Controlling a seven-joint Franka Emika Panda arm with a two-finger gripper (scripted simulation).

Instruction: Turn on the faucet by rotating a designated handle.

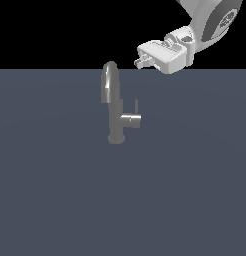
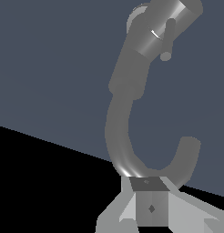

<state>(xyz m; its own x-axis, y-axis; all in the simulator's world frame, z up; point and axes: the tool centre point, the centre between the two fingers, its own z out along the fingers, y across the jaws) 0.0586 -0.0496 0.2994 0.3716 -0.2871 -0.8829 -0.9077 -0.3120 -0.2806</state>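
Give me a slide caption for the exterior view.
Panda gripper hovers above and to the exterior view's right of the faucet, clear of its upright handle.

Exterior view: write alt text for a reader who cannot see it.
A small grey brushed-metal faucet with an arched spout stands on a flat slate-blue surface; its thin grey lever handle points up from a side stub. The white robot arm's gripper hovers above it towards the exterior view's right, touching nothing.

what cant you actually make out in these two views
- Gripper: whether it is open or shut. Small in the exterior view; cut off by the frame edge in the wrist view.
- Handle: too thin in the exterior view to make out surface detail.
- Faucet: the gripper body covers part of the spout in the wrist view.
- Arm: upper part cropped in the exterior view.
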